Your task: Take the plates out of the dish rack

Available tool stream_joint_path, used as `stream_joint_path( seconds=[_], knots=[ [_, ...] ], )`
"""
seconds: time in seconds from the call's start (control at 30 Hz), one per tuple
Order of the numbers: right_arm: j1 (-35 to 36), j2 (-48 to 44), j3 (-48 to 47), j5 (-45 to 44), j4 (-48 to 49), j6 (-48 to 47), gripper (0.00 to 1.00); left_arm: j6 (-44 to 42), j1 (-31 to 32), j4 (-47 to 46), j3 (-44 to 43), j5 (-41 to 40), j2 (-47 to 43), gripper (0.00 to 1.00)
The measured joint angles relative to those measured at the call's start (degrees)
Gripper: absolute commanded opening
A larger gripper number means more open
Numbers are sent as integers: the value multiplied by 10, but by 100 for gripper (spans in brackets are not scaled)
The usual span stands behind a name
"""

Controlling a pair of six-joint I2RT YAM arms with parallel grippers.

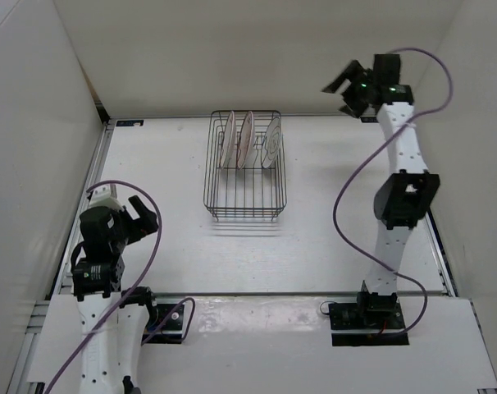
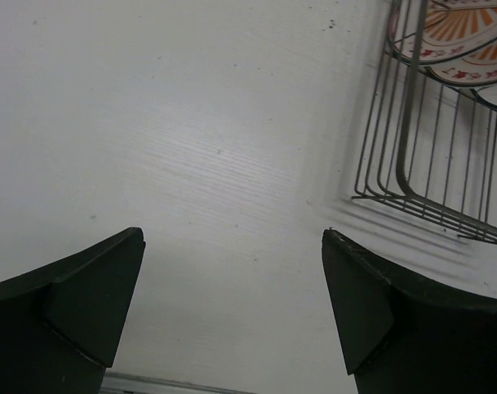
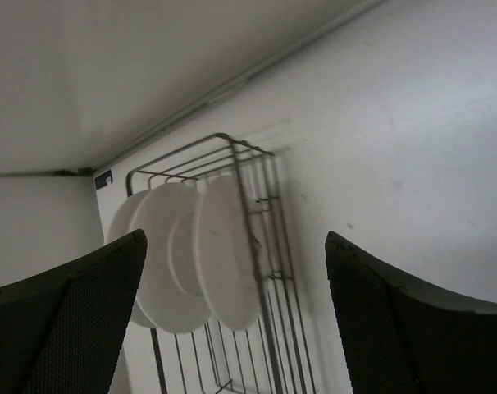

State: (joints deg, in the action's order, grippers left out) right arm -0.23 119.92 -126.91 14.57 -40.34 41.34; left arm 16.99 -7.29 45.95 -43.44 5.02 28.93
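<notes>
Three plates (image 1: 247, 139) stand upright, close together, at the far end of the dish rack (image 1: 245, 215). The left gripper (image 1: 142, 215) and right gripper (image 1: 340, 92) are both spread and empty, clear of it. Risk: a finger pushed between plates may tip a neighbour or snag a wire.

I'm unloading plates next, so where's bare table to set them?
Bare table lies between the dish rack and left gripper, and between rack and right arm. Crowded: the rack's far end, holding three plates.
</notes>
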Motion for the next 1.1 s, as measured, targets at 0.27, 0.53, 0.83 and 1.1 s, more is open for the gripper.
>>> stream_joint_path(
  seconds=[0.27,0.53,0.83,1.1],
  knots=[
    [167,66,-34,-27,46,-48,90,26,0,70,4,-72,-16,100],
    [220,104,-44,-113,20,-123,85,34,0,79,4,-75,23,100],
    [267,108,-44,-255,4,-201,53,44,0,93,4,-74,30,100],
    [277,145,-44,-315,13,-224,45,54,0,126,4,-74,35,100]
  ],
)
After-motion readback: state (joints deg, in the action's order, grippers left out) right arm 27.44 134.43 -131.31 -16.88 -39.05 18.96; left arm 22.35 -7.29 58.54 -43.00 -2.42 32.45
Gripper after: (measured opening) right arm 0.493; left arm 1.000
